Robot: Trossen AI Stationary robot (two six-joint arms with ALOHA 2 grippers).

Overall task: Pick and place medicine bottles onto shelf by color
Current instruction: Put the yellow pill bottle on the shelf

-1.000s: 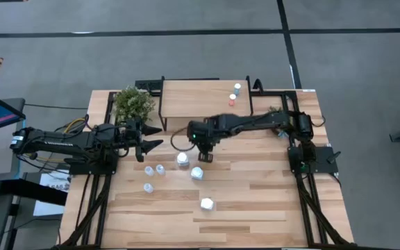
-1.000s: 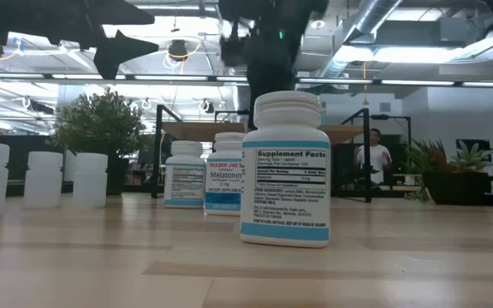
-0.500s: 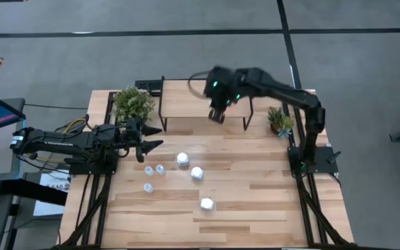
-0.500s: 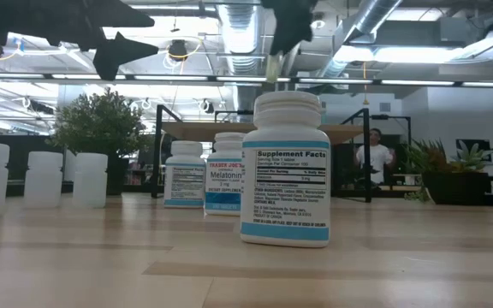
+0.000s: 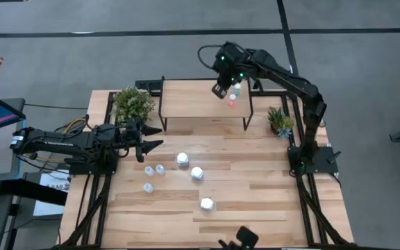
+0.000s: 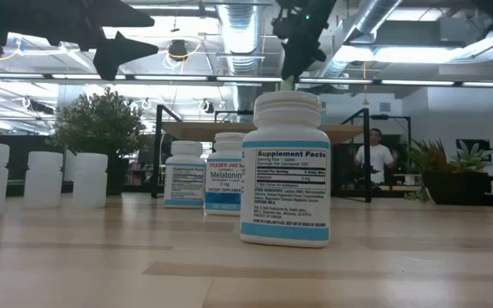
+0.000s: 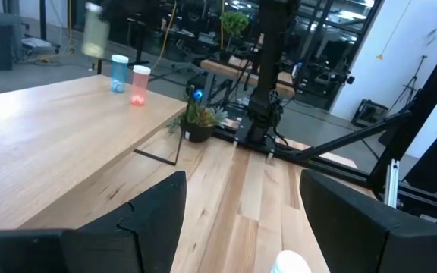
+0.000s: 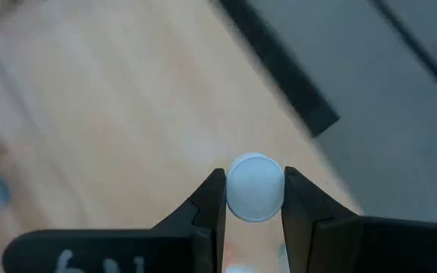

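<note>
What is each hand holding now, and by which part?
The right hand pinches a small white-capped bottle by its sides, over the shelf. The left hand holds nothing.

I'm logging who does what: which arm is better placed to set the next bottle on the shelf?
Right. The right gripper already holds a small white-capped bottle above the shelf; the left gripper waits open over the table's left side.

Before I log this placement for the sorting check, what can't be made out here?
- Held bottle: right wrist view shows only its white cap between the right gripper jaws; body hidden.
- Shelf bottles: high view, partly covered by the right gripper.
- Label print on the far white bottles: low view, too small.
</note>
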